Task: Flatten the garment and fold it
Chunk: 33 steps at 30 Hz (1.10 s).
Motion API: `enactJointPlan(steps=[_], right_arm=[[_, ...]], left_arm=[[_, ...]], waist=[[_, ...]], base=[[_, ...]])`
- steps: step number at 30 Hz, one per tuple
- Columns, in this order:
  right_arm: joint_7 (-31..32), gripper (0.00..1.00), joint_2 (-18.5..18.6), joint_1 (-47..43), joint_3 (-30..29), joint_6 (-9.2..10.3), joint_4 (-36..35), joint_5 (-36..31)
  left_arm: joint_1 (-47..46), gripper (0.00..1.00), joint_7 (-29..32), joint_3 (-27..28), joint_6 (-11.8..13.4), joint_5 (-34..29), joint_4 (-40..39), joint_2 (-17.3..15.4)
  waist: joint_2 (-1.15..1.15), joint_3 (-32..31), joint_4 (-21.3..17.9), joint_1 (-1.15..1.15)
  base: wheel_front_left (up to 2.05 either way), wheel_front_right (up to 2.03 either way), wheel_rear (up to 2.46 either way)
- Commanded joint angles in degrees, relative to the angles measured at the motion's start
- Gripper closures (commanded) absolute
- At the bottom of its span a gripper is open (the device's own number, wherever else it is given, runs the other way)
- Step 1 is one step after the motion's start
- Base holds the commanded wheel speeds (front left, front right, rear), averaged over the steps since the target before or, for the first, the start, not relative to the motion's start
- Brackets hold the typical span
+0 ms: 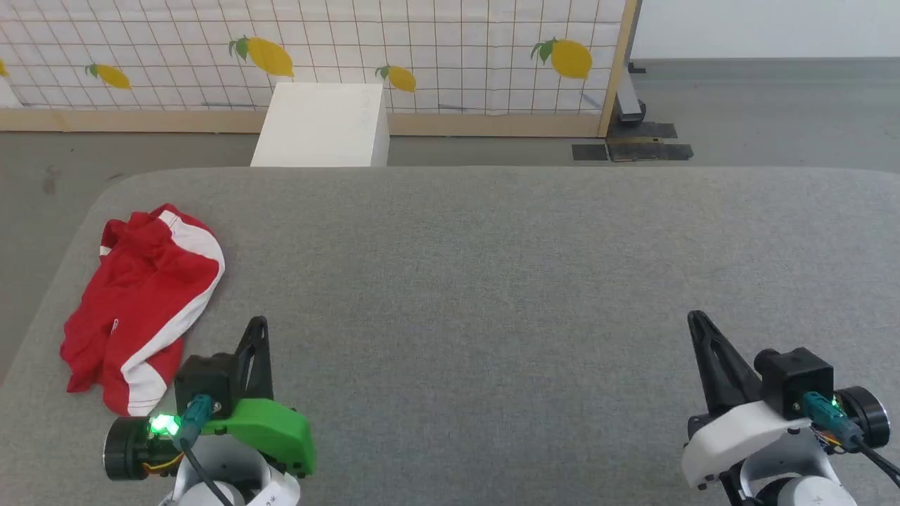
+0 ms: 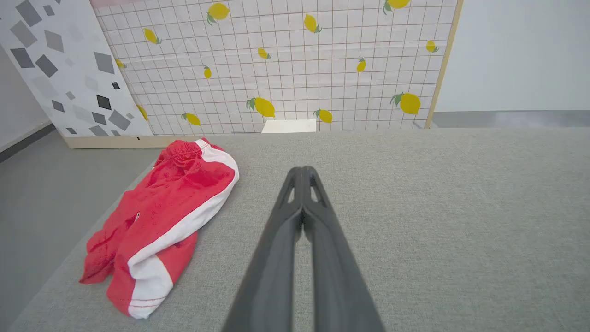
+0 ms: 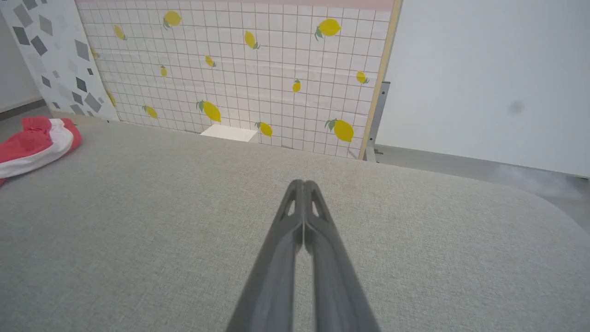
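Red on grey: spotting the garment [image 1: 140, 302] lying bunched at left of frame, hugging the table [image 1: 492, 267] edge. Seeing left gripper [image 1: 258, 329] and right gripper [image 1: 698, 322] both pinched closed, carrying nothing. Risking nudging it overboard, or pinching stacked layers.

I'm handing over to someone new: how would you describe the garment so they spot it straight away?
Start from the big grey cloth-covered table in front of the robot. At its left edge, just ahead and left of the left gripper, lies the garment, a crumpled heap. It is the sole red thing there, with a broad white stripe.
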State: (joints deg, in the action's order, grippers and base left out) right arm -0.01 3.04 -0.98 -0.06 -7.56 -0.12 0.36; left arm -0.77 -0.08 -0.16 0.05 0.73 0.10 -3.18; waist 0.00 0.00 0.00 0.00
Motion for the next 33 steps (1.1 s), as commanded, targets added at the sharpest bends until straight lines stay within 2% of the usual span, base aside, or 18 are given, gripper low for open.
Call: enactJointPlan(steps=[1, 33], right_arm=[[0.01, 1.0, -0.16, 0.98, 0.06, 0.08, 0.12, -0.36], [0.01, 1.0, -0.16, 0.98, 0.06, 0.08, 0.12, -0.36]], left_arm=[[0.77, 1.0, 0.08, 0.16, -0.05, -0.73, -0.1, 0.3], [0.77, 1.0, 0.08, 0.16, -0.05, -0.73, -0.1, 0.3]], waist=[[0.0, 0.0, 0.0, 0.0], [0.0, 0.0, 0.0, 0.0]], base=[[0.0, 0.0, 0.0], [0.0, 0.0, 0.0]])
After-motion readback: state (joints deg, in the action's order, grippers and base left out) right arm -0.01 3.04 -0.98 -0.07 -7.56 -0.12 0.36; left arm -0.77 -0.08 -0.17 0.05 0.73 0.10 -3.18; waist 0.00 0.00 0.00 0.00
